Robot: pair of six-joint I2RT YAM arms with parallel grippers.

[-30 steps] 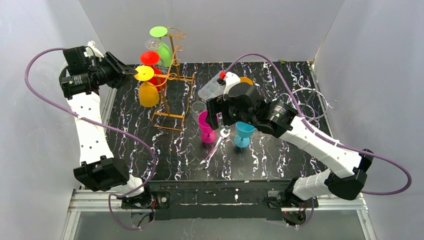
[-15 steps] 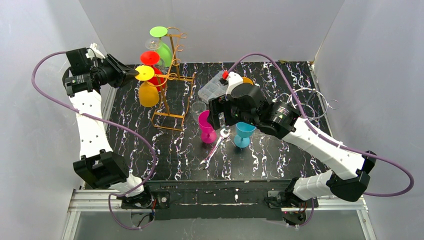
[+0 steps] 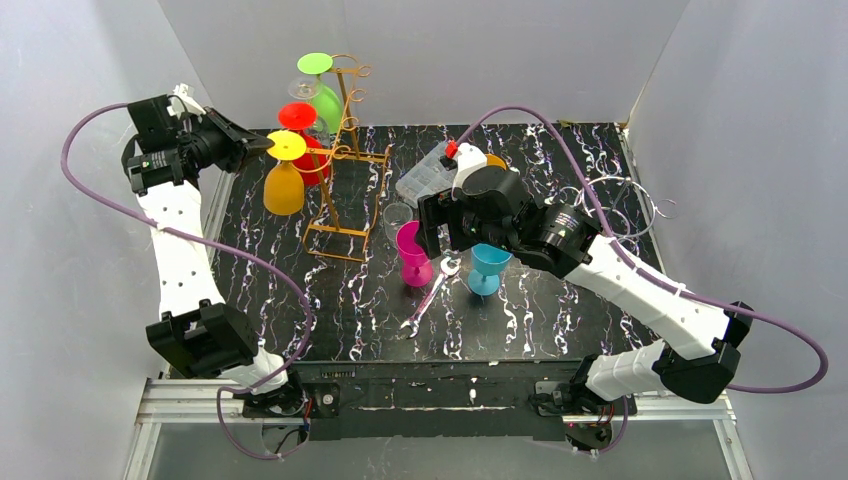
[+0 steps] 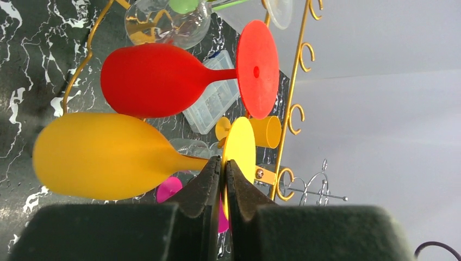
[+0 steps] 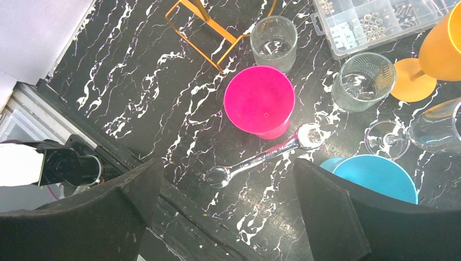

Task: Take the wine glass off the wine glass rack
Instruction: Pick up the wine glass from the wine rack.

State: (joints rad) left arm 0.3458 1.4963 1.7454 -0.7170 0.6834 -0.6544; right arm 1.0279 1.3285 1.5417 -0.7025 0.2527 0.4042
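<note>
At far left, the left gripper reaches in from the table's edge, its fingers pressed together on the thin round foot of the yellow wine glass. The glass hangs upside down, bowl lowest, at the left end of the gold wine glass rack. The views do not show whether its foot rests on a rail or has come clear of it. Just beside it, a red glass hangs inverted from the rack, and a green glass hangs higher up and further back.

Toward the middle of the black marbled table, a clear tumbler stands near the rack's base, with a pink glass upright just in front of it. A wrench lies flat with one end just beside the pink glass's foot. Above them hovers the right gripper, its fingers spread wide and holding nothing. To its right stands a blue glass, with a clear parts box further back.
</note>
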